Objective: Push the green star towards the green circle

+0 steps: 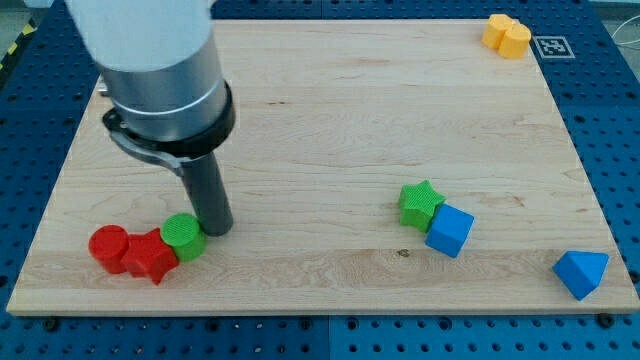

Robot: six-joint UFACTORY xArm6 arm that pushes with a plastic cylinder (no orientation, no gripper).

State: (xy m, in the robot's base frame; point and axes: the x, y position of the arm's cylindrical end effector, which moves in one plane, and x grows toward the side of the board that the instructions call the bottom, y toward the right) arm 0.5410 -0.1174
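The green star [421,202] lies right of the board's middle, touching a blue cube [449,230] at its lower right. The green circle [184,237] lies at the lower left, touching a red star [150,257] and close to a red cylinder [109,247]. My tip [219,229] rests on the board right against the green circle's right side, far to the left of the green star.
A yellow heart-shaped block [508,36] sits at the top right corner next to a printed marker [551,46]. A blue triangular block [582,272] lies at the lower right near the board's edge. The wooden board [330,110] sits on a blue perforated table.
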